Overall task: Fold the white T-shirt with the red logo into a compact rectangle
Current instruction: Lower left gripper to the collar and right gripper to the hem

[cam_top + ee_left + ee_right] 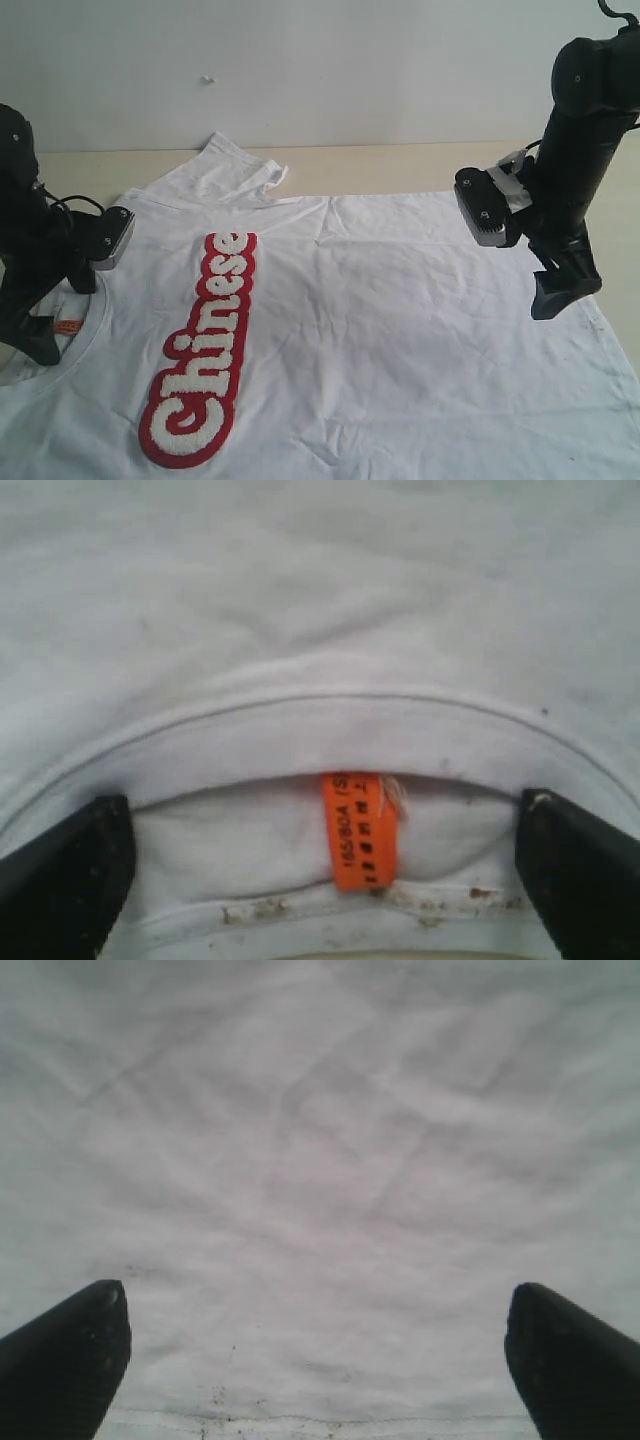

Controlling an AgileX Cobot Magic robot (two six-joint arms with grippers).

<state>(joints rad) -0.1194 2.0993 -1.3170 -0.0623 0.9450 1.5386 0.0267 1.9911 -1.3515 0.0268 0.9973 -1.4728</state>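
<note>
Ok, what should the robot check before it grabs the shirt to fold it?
1. Is the left gripper open, a finger on each side of the orange label: ok.
2. Is the right gripper open over the stitched hem: ok.
3. Is the white T-shirt spread out, red logo facing up: ok.
4. Is the cloth smooth: not ok, wrinkled.
5. Are the fingertips touching cloth: cannot tell.

We observe the white T-shirt point(400, 320) lying flat, unfolded and wrinkled; the red logo point(200, 350) faces up along the chest.
</note>
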